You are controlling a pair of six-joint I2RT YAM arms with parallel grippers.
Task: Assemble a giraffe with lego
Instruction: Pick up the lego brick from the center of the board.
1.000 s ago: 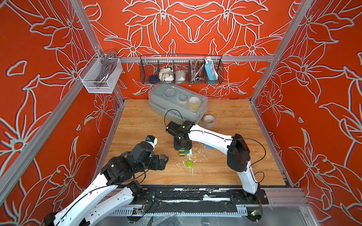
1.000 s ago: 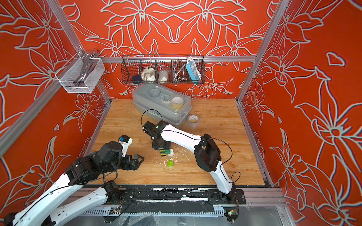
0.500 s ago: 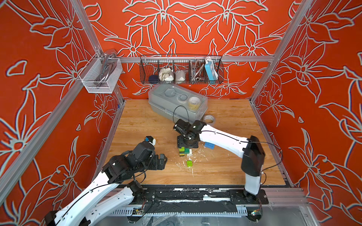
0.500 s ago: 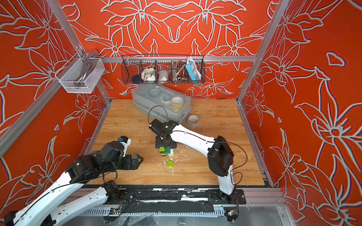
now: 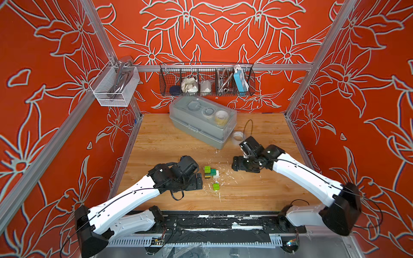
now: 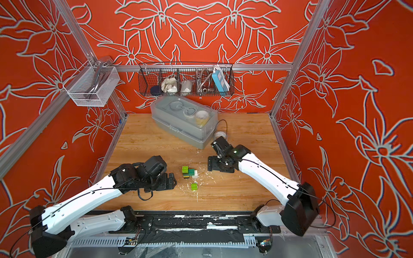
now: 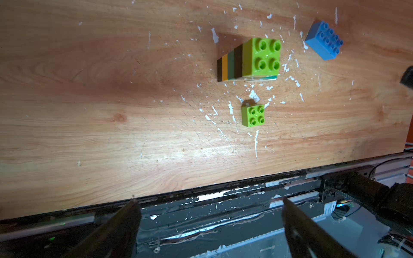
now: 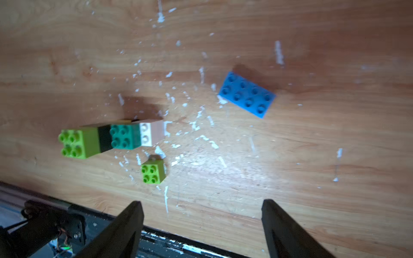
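I see the half-built giraffe standing mid-way across the wooden table - glossy studded cubes stacked black, yellow, dark green, black, lime, plus a white leg. The left gripper and right gripper both gape empty on either side of it - the tabletop is scuffed and flecked white.

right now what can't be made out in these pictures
- Blue brick: hidden in both top views by the right arm.
- Giraffe: white leg mostly behind the stack in the left wrist view.
- Wire basket: contents too small in both top views.
- Left fingers: bases cut off by the left wrist view's edge.
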